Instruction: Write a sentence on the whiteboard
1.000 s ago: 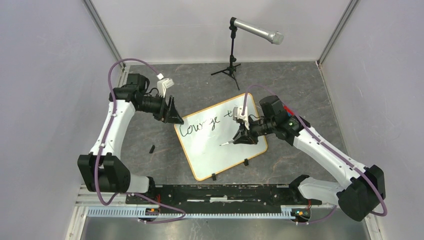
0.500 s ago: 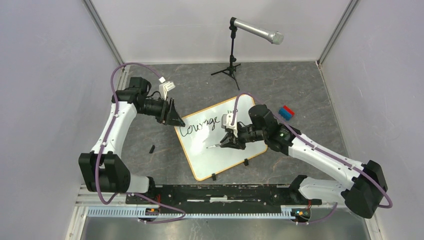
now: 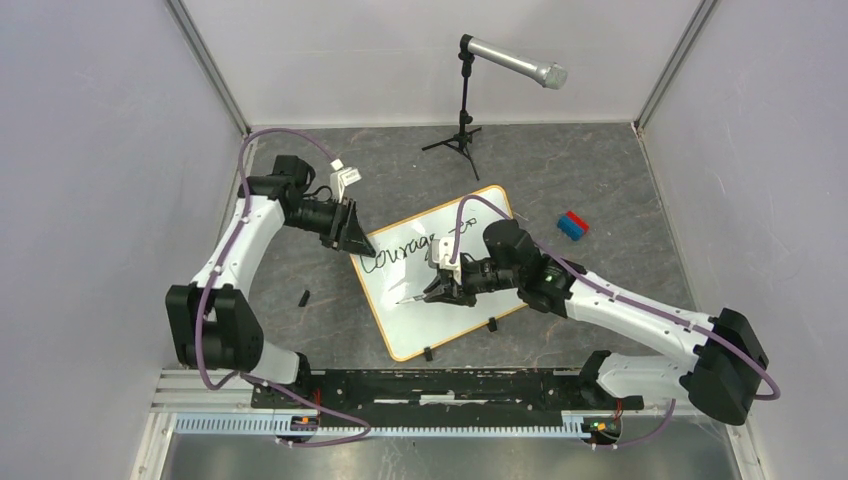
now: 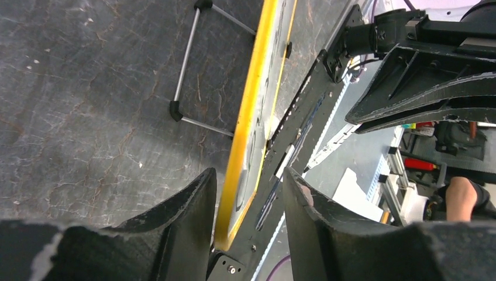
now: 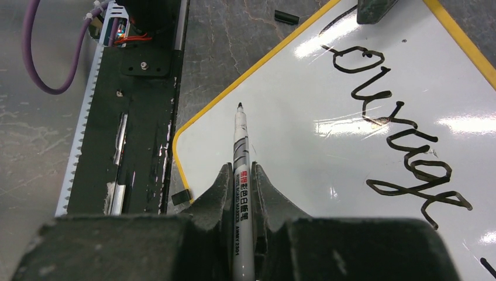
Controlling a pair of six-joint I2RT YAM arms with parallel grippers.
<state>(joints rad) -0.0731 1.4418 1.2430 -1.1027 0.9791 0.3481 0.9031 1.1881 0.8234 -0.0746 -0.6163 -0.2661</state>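
The whiteboard (image 3: pixel 445 322), white with an orange-yellow rim, lies tilted on the grey table. The sentence (image 3: pixel 405 254) reads "Courage" plus a short word along the far edge. My right gripper (image 3: pixel 441 290) is shut on a grey marker (image 3: pixel 414 296) and hovers over the board below the writing. In the right wrist view the marker (image 5: pixel 241 153) points at bare whiteboard (image 5: pixel 304 187) near its rim, left of the sentence (image 5: pixel 403 146); I cannot tell whether the tip touches. My left gripper (image 3: pixel 361 243) straddles the board's far-left corner. Its fingers (image 4: pixel 187 219) stand apart around the rim (image 4: pixel 251 105).
A microphone (image 3: pixel 512 62) on a black tripod stand (image 3: pixel 460 138) stands at the back. A blue and red block (image 3: pixel 572 225) lies right of the board, and a small black piece (image 3: pixel 303 297) left of it. A black rail (image 3: pixel 440 385) runs along the near edge.
My right gripper has carried the marker left and nearer, from beside the writing's end to below "Courage". The left gripper has shifted right onto the board's corner, jaws narrowing.
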